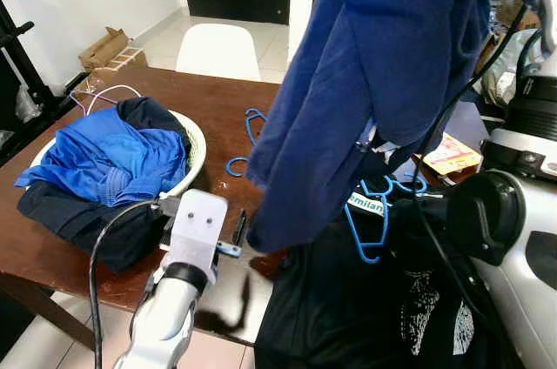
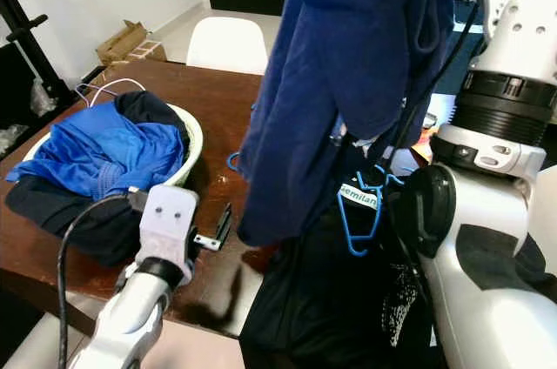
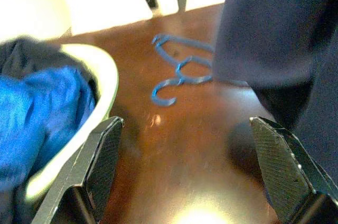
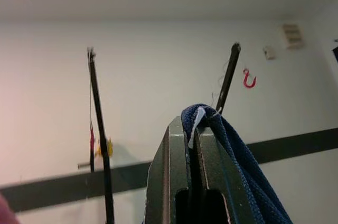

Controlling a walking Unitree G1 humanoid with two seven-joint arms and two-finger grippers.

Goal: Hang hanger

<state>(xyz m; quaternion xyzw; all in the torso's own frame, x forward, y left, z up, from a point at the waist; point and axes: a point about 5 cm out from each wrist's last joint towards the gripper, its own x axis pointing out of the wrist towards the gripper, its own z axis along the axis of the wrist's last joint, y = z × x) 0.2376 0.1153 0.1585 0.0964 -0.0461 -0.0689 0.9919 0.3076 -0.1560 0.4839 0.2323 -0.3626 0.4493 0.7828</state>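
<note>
Left hand [image 3: 185, 176] hovers wide open, holding nothing, above the brown worktop [image 1: 222, 108]. At 12 o'clock beyond it lie blue hangers [image 3: 182, 71]. Right hand [image 4: 193, 145], raised at 2 o'clock, pinches the navy garment [image 1: 383, 64].

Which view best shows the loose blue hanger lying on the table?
The left wrist view: the blue hanger lies partly hidden on the table, beyond the open left gripper fingers. Both eye views show it more hidden behind the navy garment the right gripper holds.
</note>
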